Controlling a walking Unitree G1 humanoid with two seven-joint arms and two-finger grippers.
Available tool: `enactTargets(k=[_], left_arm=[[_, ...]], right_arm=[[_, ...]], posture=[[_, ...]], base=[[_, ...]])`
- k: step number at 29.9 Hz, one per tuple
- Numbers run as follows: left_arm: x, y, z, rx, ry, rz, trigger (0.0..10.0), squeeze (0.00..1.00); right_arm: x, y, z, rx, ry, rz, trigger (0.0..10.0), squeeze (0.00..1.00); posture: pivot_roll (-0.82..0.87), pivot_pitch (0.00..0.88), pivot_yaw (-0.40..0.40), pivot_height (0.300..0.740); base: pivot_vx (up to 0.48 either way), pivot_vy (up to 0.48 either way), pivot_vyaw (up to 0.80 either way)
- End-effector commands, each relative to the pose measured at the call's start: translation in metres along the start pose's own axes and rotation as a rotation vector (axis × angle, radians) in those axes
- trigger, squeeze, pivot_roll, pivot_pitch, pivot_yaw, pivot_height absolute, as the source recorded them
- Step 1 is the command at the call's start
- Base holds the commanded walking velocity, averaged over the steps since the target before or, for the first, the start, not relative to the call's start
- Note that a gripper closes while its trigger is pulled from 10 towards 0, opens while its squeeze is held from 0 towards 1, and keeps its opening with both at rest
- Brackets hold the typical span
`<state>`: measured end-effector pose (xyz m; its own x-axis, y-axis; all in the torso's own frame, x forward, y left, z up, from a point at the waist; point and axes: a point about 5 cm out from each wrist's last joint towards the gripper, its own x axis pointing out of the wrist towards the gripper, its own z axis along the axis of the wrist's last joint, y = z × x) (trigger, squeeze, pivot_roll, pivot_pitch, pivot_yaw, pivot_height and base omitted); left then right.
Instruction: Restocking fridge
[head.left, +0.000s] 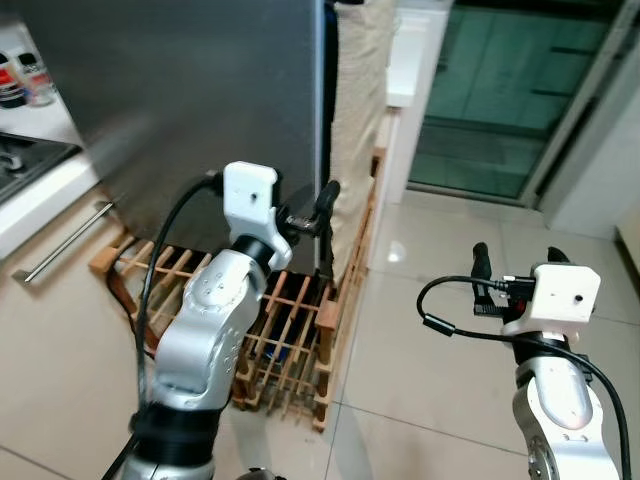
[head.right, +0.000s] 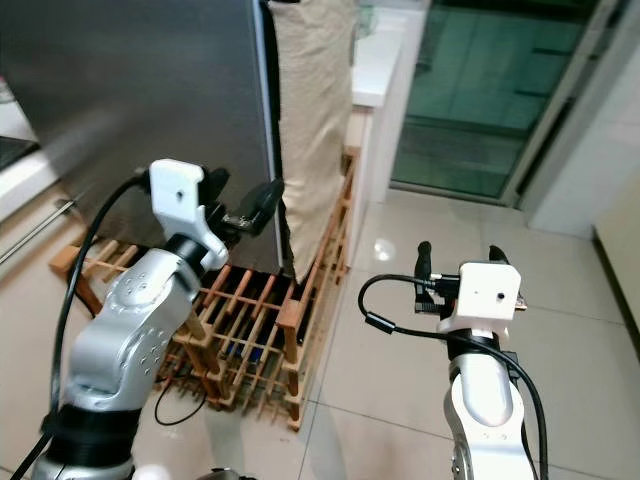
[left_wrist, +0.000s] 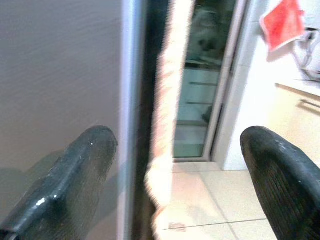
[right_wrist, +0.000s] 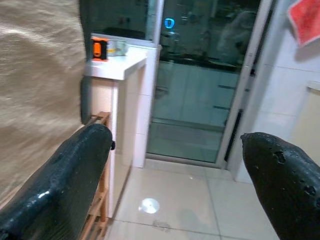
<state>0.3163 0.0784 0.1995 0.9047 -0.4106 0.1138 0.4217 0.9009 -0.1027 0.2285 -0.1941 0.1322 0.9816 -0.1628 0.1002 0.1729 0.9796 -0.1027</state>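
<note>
The fridge's grey door (head.left: 200, 100) stands shut at the upper left, its right edge running down beside a beige cloth (head.left: 355, 110). My left gripper (head.left: 312, 212) is raised and open at that door edge. In the left wrist view its fingers (left_wrist: 65, 175) stand wide apart, with the door's edge strip (left_wrist: 131, 100) between them and nothing held. My right gripper (head.left: 518, 258) hovers open over the tiled floor (head.left: 430, 300) to the right, well away from the fridge. Its fingertips (right_wrist: 65, 180) are spread and hold nothing.
A wooden slatted rack (head.left: 290, 330) sits on the floor below the fridge door. A white counter (head.left: 405, 50) and a glass sliding door (head.left: 500, 90) lie beyond the cloth. At the far left are a stove counter (head.left: 30, 170), a drawer handle (head.left: 65, 240) and bottles (head.left: 25, 75).
</note>
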Motion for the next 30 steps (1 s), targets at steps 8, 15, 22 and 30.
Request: enactTargets(k=[8, 15, 22, 30], left_arm=[[-0.005, 0.033, 0.001, -0.028, -0.012, 0.115, 10.0, 0.0], [-0.091, 0.047, -0.021, 0.032, -0.006, 0.129, 10.0, 0.0], [-0.087, 0.044, -0.019, 0.061, -0.03, 0.254, 10.0, 0.0], [-0.056, 0.027, -0.019, 0.095, -0.027, 0.143, 10.0, 0.0]], right_arm=[[-0.001, 0.005, 0.01, -0.004, -0.048, 0.026, 10.0, 0.0], [-0.022, -0.005, 0.013, -0.015, -0.059, -0.027, 10.0, 0.0], [-0.02, -0.005, 0.008, -0.037, -0.03, -0.01, 10.0, 0.0], [-0.008, -0.003, 0.008, -0.036, -0.041, -0.012, 10.0, 0.0]], posture=[[-0.2, 0.012, 0.063, 0.736], [-0.16, 0.021, 0.052, 0.736], [-0.13, 0.022, 0.029, 0.736], [-0.15, 0.016, 0.031, 0.736]], base=[[0.0, 0.0, 0.0], [0.0, 0.0, 0.0], [0.0, 0.0, 0.0], [0.0, -0.48, 0.43]])
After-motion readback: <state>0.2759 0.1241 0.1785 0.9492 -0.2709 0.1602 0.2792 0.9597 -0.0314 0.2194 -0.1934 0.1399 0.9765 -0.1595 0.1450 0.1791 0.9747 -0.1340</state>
